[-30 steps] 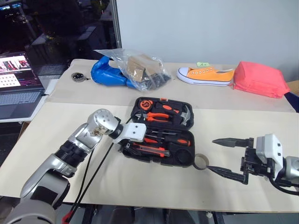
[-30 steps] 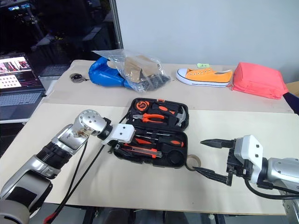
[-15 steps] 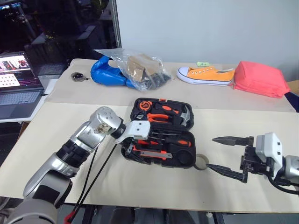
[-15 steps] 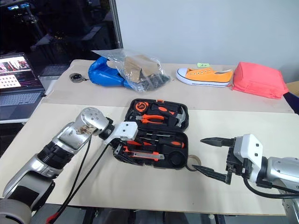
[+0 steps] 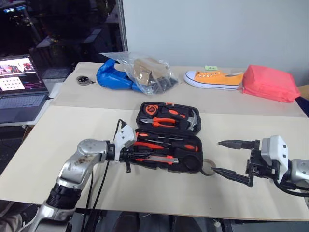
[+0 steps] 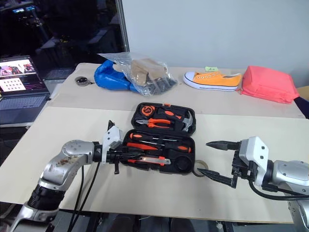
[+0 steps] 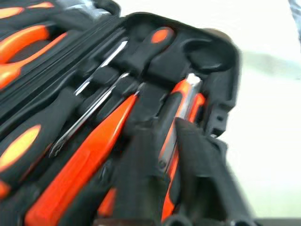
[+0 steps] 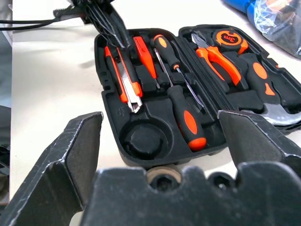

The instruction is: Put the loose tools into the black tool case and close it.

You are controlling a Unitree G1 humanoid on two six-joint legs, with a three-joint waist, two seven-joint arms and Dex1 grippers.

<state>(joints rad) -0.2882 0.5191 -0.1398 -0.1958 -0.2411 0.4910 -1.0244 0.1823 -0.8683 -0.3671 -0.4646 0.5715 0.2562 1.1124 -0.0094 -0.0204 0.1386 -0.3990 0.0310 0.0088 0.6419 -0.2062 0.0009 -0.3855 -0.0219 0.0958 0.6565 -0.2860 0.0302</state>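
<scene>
While lying open near the worktop's middle, black tool case (image 5: 166, 137) carried utility knife (image 8: 126, 84) under left gripper (image 6: 126, 157), fingers together. Beside its right end, right gripper (image 5: 231, 159) spread wide, empty.

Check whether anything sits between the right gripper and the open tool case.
A roll of tape lies on the table right against the near right corner of the black tool case, directly between it and the right gripper, whose jaws stand wide open. Nothing else visible lies in that gap.
</scene>
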